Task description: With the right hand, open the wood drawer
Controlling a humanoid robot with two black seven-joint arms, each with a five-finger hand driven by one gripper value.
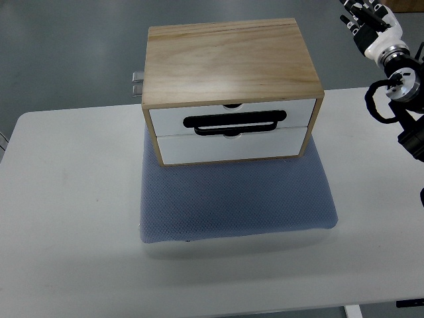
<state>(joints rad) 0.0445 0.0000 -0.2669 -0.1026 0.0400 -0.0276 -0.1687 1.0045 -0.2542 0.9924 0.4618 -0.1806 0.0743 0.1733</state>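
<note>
White table (73, 218), seen steeply from above, grey floor beyond its far edge. A blue-grey padded mat (232, 205) lies near the middle of the tabletop, its dotted fabric surface showing in front of the box.

Wooden drawer box (228, 63) sits on the far part of the mat, light pine top with visible grain, wooden frame around the front. Two white drawer fronts face the camera, stacked: upper drawer (232, 109) and lower drawer (228, 147). Both look flush with the frame; neither pulled out. A black bar handle (235, 122) runs across the upper front, roughly centred. Small notch at the top edge of each front. On the box's left rear side a small grey metal fitting (137, 83) sticks out; kind unclear.

Right hand (371, 23) in the top right corner, beyond the table's far edge, well apart from the box and not touching anything. White and black casing, dark fingers (354, 16) pointing toward the upper left, partly cut off by the frame edge; whether they are spread or curled cannot be told. It holds nothing visible. Black cabling and the forearm joint (397, 89) trail down the right edge.
</note>
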